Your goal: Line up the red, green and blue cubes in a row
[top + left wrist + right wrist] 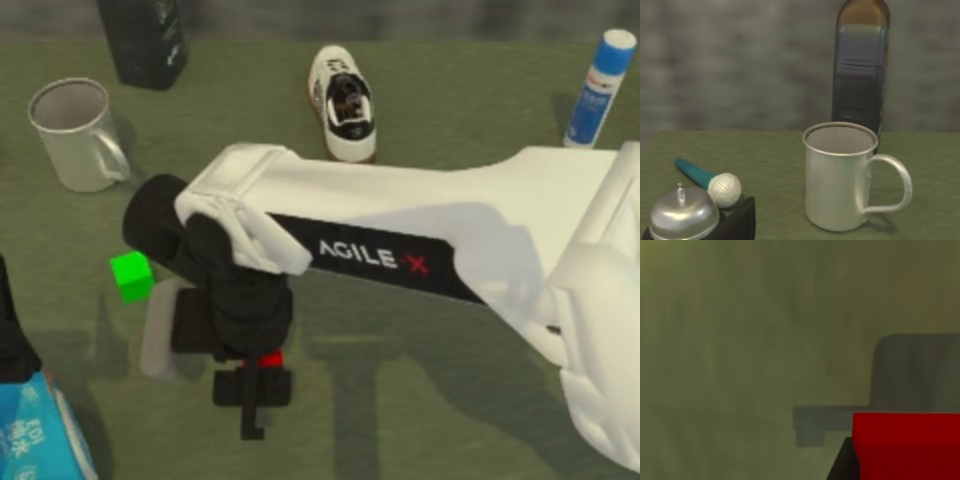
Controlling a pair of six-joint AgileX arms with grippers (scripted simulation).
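My right arm reaches across the table to the left part, and its gripper (pixel 254 388) is shut on the red cube (pixel 270 358). In the right wrist view the red cube (pixel 905 445) fills the corner next to one dark finger (pixel 842 466), above the cloth, where it casts a shadow. The green cube (pixel 131 275) rests on the table just left of the right wrist, apart from it. The blue cube is hidden or out of view. Only a dark part of my left arm (pixel 12 330) shows, at the table's left edge.
A metal mug (pixel 72 130) (pixel 840 175) and a dark bottle (pixel 145 40) (pixel 860 75) stand at the back left. A shoe (pixel 343 100) lies at the back middle, a blue-and-white tube (pixel 600 85) at the back right. A blue pack (pixel 35 430) fills the front left corner. A bell (pixel 682 215) and a teal microphone (pixel 710 182) sit near the left wrist.
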